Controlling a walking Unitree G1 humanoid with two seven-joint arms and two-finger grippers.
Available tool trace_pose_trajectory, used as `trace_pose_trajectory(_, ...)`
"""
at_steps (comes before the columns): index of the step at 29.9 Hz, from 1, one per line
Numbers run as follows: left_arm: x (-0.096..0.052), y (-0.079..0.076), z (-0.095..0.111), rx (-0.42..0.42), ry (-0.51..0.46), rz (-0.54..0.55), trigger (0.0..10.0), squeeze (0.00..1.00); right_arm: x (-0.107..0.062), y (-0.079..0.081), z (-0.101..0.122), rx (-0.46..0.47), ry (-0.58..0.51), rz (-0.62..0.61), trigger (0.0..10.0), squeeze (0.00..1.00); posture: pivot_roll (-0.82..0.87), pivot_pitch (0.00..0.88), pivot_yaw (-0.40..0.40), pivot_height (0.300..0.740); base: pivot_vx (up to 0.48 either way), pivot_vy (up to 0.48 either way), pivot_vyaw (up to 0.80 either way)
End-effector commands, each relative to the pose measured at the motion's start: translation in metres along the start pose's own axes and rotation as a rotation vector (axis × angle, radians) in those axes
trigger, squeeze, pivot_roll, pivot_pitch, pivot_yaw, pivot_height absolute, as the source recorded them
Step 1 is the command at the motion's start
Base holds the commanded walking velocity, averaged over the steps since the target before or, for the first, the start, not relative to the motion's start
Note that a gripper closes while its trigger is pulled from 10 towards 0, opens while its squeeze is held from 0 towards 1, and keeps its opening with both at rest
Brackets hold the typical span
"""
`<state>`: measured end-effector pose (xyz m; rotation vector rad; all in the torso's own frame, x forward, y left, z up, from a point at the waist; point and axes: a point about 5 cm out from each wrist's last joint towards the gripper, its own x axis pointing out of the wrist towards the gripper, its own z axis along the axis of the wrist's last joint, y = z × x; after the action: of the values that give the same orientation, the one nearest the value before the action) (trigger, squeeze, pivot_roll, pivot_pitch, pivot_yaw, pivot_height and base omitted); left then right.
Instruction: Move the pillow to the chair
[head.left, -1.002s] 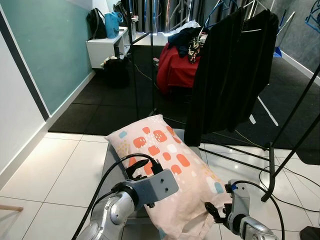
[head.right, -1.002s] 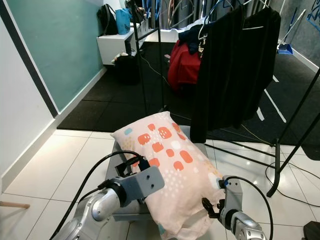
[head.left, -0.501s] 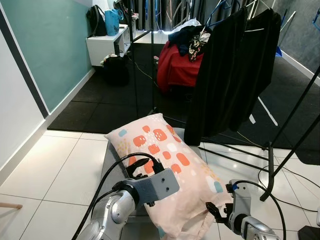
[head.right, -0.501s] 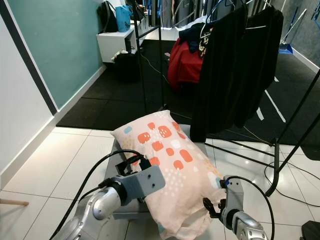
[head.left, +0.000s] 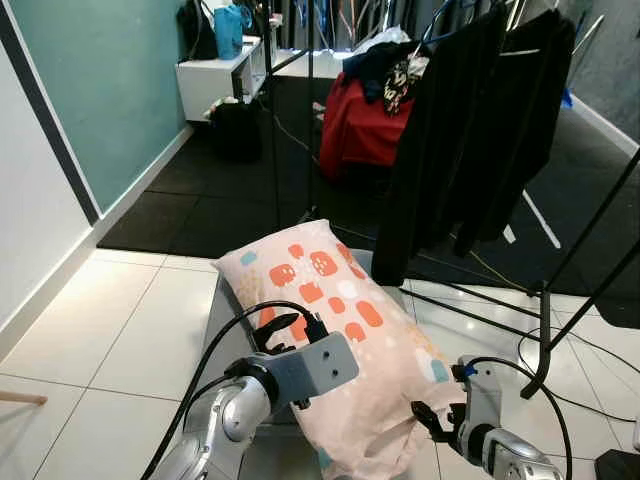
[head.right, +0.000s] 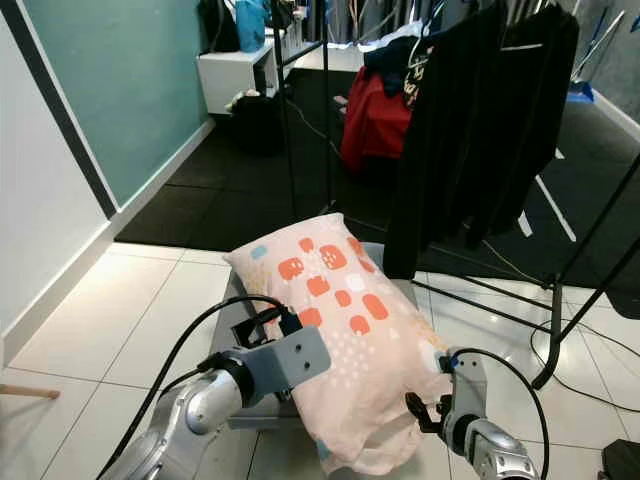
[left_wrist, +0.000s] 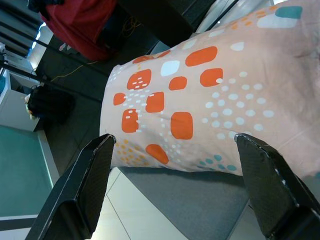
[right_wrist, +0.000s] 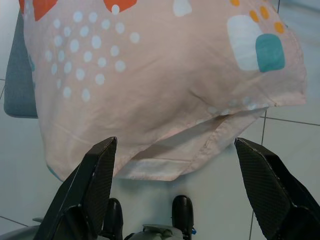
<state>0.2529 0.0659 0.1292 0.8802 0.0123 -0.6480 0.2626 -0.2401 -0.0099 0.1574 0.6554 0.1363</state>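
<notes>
I see the black clothes rack (head.left: 470, 130) hung with dark garments beyond a grey chair (head.left: 222, 320) on the white tile floor (head.left: 120, 330). The pink pillow (head.left: 340, 330), patterned with orange squares and white dots, lies along the chair seat, its near end hanging over the seat's front edge. I can read no brand, label or writing on it. My left gripper (left_wrist: 175, 195) sits beside the pillow's left side, fingers (left_wrist: 85, 185) spread wide, nothing between them. My right gripper (right_wrist: 175, 200) is by the overhanging near end, fingers (right_wrist: 270, 190) likewise spread wide and empty; below it, the robot's feet (right_wrist: 147, 215) on the tiles.
</notes>
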Motion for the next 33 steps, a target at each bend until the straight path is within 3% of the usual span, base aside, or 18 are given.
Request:
trace_pose_trajectory(1,-0.0024,-0.0029,0.0022,-0.002,-0.001,-0.001,10.0,0.00,-0.0011,-0.0005,-0.0033,-0.008,0.012,0.000,10.0,0.00,-0.11,0.068,-0.029,0.740,0.000,0.000,0.00)
trace_pose_trajectory(33,-0.0101,-0.0037,0.0029,-0.014,-0.004,0.006,10.0,0.00,-0.0046,-0.0036,-0.0066,0.019,0.000,-0.013,10.0,0.00,-0.13,0.072,-0.010,0.740,0.000,0.000,0.00)
